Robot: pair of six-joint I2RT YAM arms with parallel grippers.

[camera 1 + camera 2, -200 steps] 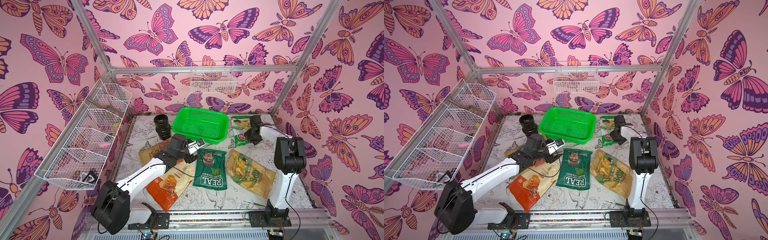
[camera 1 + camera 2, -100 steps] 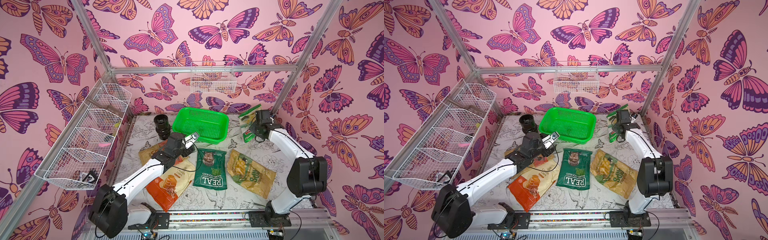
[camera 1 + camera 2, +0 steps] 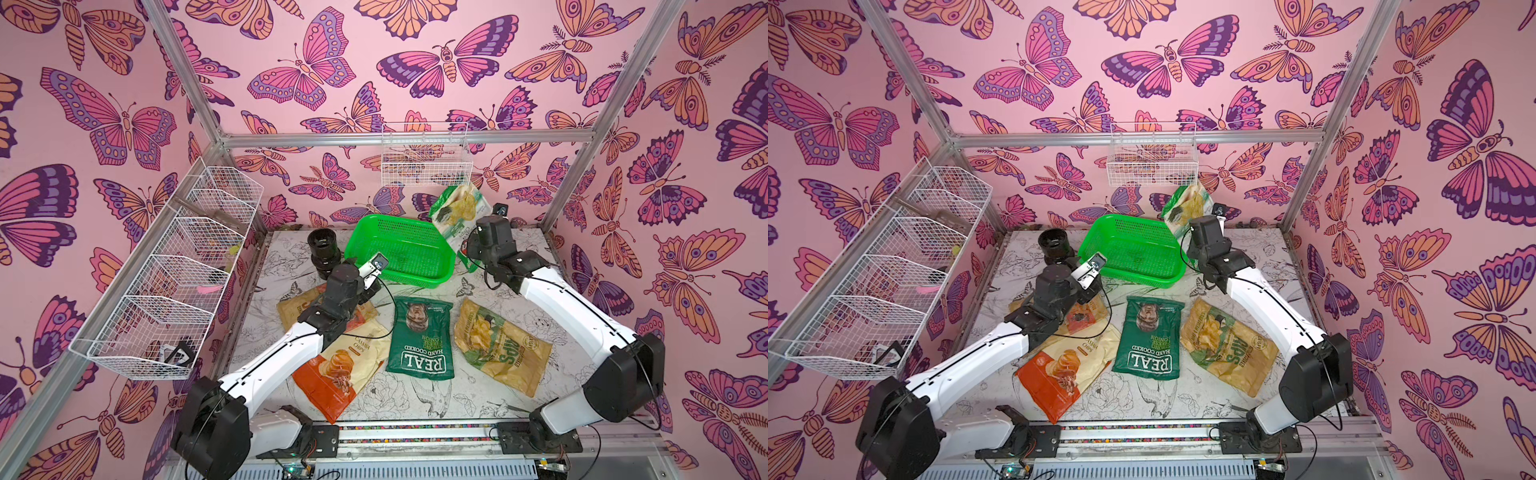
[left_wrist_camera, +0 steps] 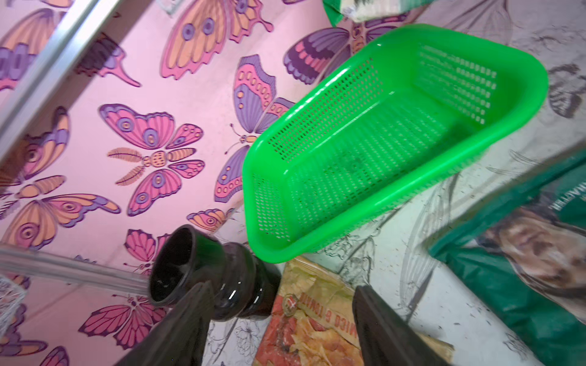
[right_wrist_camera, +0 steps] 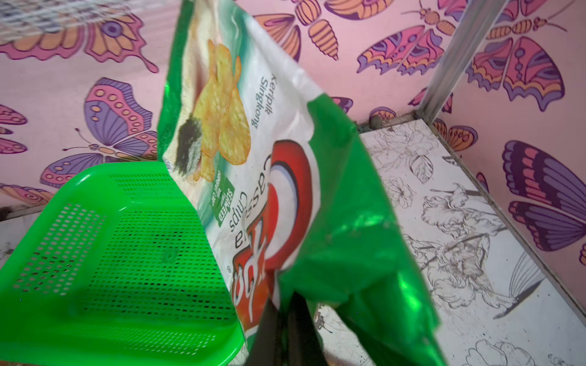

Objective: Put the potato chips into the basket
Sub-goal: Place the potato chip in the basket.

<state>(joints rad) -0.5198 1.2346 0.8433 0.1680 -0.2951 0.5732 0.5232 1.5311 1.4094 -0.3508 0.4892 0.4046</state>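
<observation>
You are in the carrying step for the first of five bags. Your right hand (image 5: 280,312) is pinched shut on the bottom edge of the green-white bag (image 3: 455,212), which stands up above the hand, clear of the desk (image 3: 519,257). The basket (image 3: 440,275) sits just beside that hand, on the side toward your other arm, and nothing lies in it yet.

As I judge it, the next move is to bring the hand sideways over the near rim until the bag hangs above the mesh floor. Then tip it flat, lower it, and only then let go. The bag is tall and held by one edge, so it may catch on the rim or flop outside.

The bag is glossy and crinkled, with green edges, a white face showing pale chips and a red swirl logo. It is creased sharply where you grip it.

Your left hand (image 4: 282,286) is spread wide and holds nothing. It hovers over the top edge of the tan-orange bag (image 4: 310,336), well clear of it. The dark green "REAL" bag (image 3: 422,336), cream-orange bag (image 3: 345,365) and tan-green bag (image 3: 498,345) lie flat on the desk, nearer the arm bases than either hand.
</observation>
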